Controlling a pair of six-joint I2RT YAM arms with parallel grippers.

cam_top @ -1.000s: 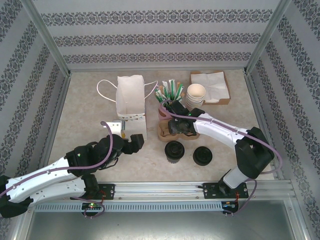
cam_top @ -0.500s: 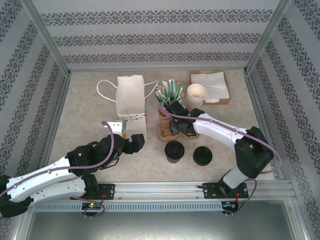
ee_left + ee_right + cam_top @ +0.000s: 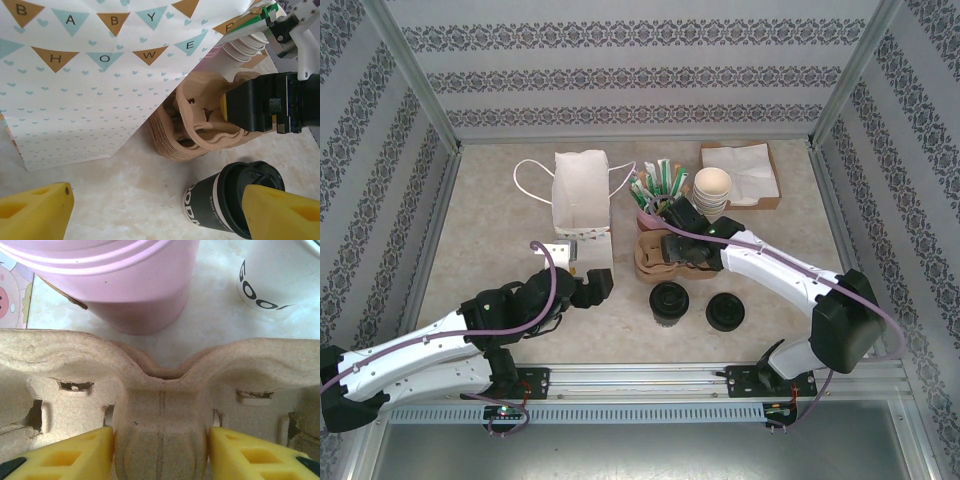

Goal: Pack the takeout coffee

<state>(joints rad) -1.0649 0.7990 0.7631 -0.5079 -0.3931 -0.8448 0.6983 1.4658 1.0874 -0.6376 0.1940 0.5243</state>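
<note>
Down at 6 o'clock of carrier (image 3: pixel 646 262), takeout coffee (image 3: pixel 669 300): prob light, squishy, grab mid-body. L gripper (image 3: pixel 157 196) spread, R gripper (image 3: pixel 160 440) pinching carrier.

A white gift bag (image 3: pixel 582 195) stands on the table (image 3: pixel 490 240); right of it are a pink cup (image 3: pixel 647 217) of straws (image 3: pixel 660 182), stacked cream cups (image 3: pixel 712 190), napkins (image 3: pixel 745 163) and pulp carriers (image 3: pixel 646 264).

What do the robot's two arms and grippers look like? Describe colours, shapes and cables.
The left arm and right arm have white links, black joints and a looping purple cable each. The left gripper and right gripper have black bodies with blocky yellow fingers.
</note>
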